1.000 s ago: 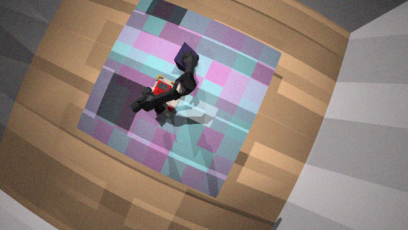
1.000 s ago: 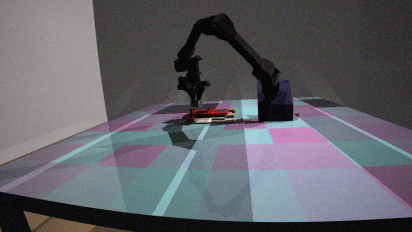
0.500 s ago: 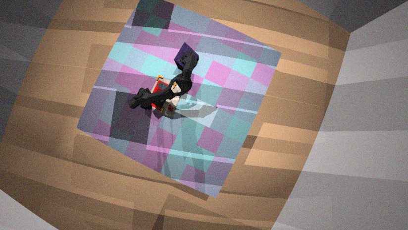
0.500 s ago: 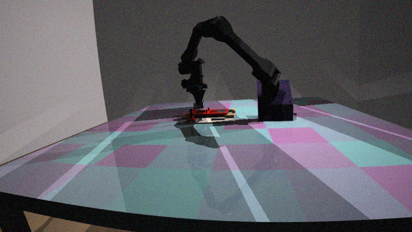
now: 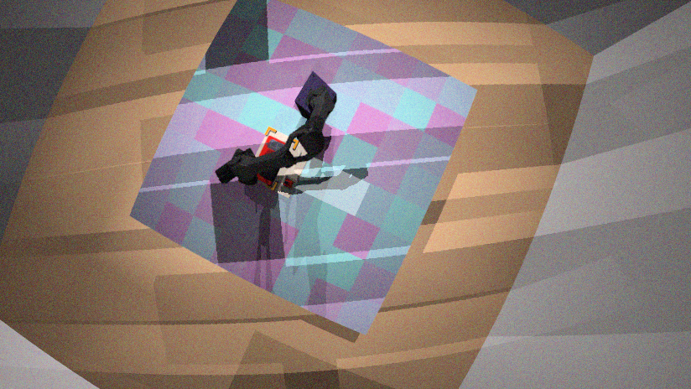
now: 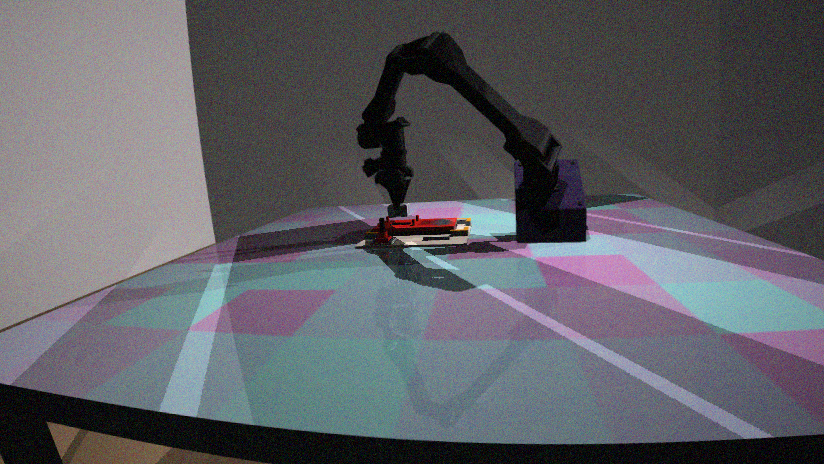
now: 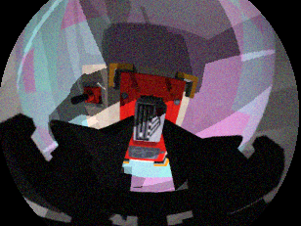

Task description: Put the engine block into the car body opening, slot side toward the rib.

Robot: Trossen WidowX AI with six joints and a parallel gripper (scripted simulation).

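Note:
The car body (image 5: 264, 149) (image 6: 435, 225) (image 7: 132, 84) is a red block lying flat between orange corner brackets. My gripper (image 6: 397, 208) (image 7: 149, 120) points down over it and is shut on the engine block (image 7: 149, 130), a small grey and black block with grooves and a little red on it. The block is over the middle of the car body in the wrist view. In the exterior view the fingertips are right at the car body's top; whether the block's lower end is inside the opening cannot be told. The opening is hidden beneath block and fingers. In the top view the arm hides the gripper.
A cream base (image 6: 457, 239) lies under the car body. Beside the car body stands a small red part with a black lever (image 6: 382, 231) (image 7: 92, 95). An orange bracket (image 7: 190, 83) rises at a car body corner. The arm's purple base box (image 5: 305, 94) (image 6: 550, 224) stands farther off.

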